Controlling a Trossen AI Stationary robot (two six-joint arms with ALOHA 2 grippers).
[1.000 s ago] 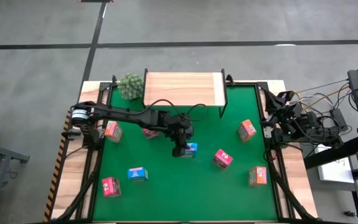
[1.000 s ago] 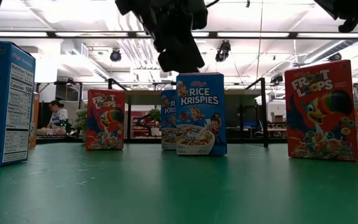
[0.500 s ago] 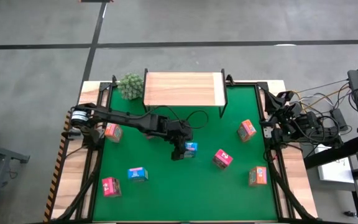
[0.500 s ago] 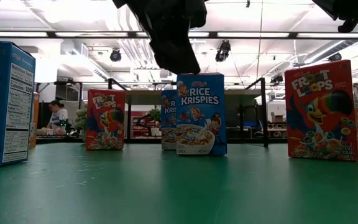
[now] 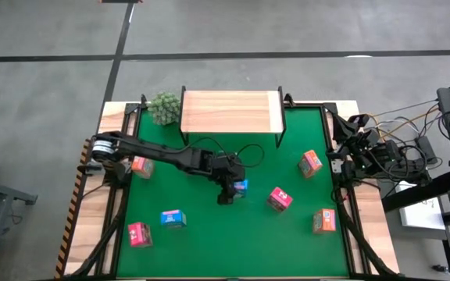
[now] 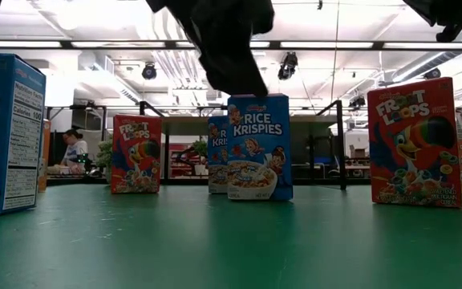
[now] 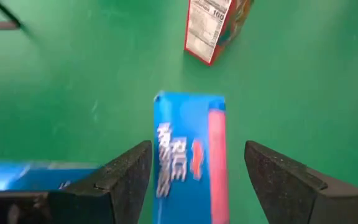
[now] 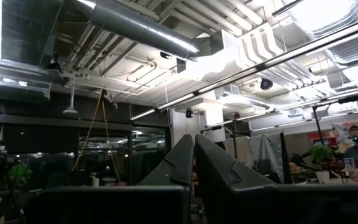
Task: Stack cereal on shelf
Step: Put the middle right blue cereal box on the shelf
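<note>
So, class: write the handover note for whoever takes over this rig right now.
Left claw: open, fingers either side of the top of the blue cereal box mid-table, not yet gripping.
Right claw: shut, parked at the table's right edge, pointing up at the ceiling.
Shelf: bare, at the far edge.
Done: nothing stacked.
Left: every box, all on the green mat.

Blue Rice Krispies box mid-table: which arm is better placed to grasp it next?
Left. Its pincer is open, hovering directly over the blue Rice Krispies cardboard box, fingers either side. The right pincer is shut, parked at the table's right edge, facing the room.
</note>
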